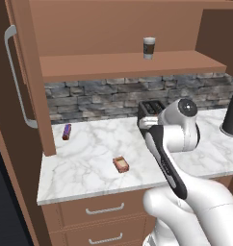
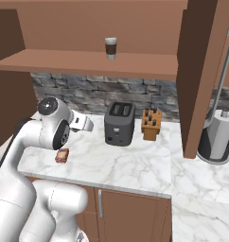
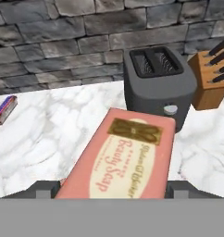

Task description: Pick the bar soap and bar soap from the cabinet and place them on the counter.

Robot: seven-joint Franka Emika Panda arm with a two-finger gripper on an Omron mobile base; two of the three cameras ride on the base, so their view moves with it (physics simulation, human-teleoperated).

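In the hand view a pink bar soap [image 3: 127, 157] with a cream "Beauty Soap" label lies lengthwise between my fingertips, and my gripper [image 3: 114, 190] is shut on it, above the white marble counter [image 3: 49, 139]. From the right base view the gripper [image 2: 84, 124] hangs left of the toaster. A second bar soap [image 1: 121, 164] [image 2: 62, 155] lies flat on the counter [image 1: 84, 163] near its front edge. The cabinet [image 1: 128, 65] stands open, with its shelf above the counter.
A paper cup [image 1: 148, 48] [image 2: 110, 48] stands on the cabinet shelf. A dark toaster [image 2: 119, 124] [image 3: 158, 83] and a knife block [image 2: 151, 125] [image 3: 211, 78] are at the stone backsplash. A purple-and-red stick [image 1: 66, 131] [image 3: 3, 110] lies at far left. A paper towel holder [image 2: 218, 137] is right.
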